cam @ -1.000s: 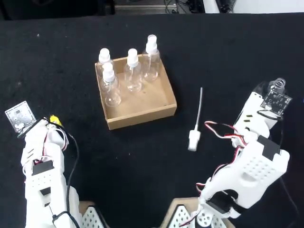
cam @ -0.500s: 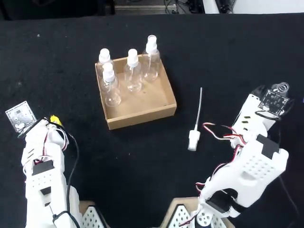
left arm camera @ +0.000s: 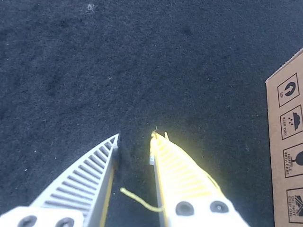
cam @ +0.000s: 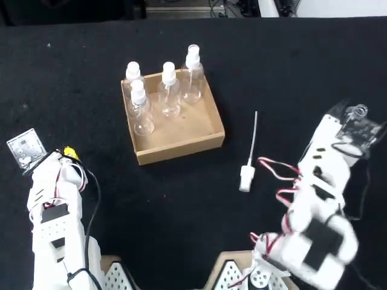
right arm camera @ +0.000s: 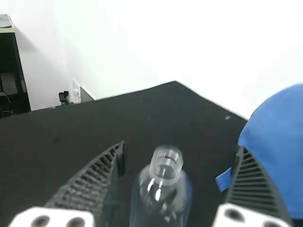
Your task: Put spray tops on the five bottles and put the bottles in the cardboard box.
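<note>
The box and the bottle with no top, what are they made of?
The box looks like brown cardboard: dull, not shiny, with a plain raw edge along its rim. The uncapped bottle looks like clear plastic, though it could be glass: the black table shows through it, and its round mouth catches the light.

The tabletop (cam: 72, 72) is black. The cardboard box (cam: 181, 148) is brown. The bottles (cam: 170, 103) are see-through, with white spray tops (cam: 169, 71). The left claw (left arm camera: 135, 142) is half white, half yellow — both stripy. The right claw (right arm camera: 181, 149) is black.
</note>
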You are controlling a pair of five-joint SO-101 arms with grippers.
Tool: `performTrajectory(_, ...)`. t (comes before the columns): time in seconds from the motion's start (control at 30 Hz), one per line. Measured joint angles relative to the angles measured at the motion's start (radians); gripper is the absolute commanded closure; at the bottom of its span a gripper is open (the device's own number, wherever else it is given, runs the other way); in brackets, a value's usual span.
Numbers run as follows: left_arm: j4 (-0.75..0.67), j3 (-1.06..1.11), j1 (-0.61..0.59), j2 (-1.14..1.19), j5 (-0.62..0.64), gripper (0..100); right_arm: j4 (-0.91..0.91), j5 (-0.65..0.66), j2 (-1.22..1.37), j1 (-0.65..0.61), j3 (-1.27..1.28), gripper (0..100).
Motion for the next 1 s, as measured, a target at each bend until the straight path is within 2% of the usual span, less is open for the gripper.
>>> performTrajectory(0.23,0.0,0.0,0.0,0.0,0.0,91,0.601,0.003,-0.453,0.057,-0.064,69.5)
performTrajectory(0.37,0.0,0.0,0.0,0.0,-0.002,91,1.005,0.103,-0.686,0.057,-0.18,69.5)
performTrajectory(0.5,0.0,0.0,0.0,0.0,-0.002,91,1.407,0.216,-0.829,-0.052,-0.264,70.8)
performTrajectory(0.6,0.0,0.0,0.0,0.0,-0.002,91,1.659,0.269,-0.861,-0.144,-0.31,78.3)
performTrajectory(0.67,0.0,0.0,0.0,0.0,-0.002,91,1.778,0.276,-0.865,-0.209,-0.321,79.5)
performTrajectory(0.8,0.0,0.0,0.0,0.0,-0.002,91,1.95,0.287,-0.833,-0.344,-0.327,74.7)
performTrajectory(1.0,0.0,0.0,0.0,0.0,-0.002,91,2.059,0.292,-0.565,-0.488,-0.344,73.4)
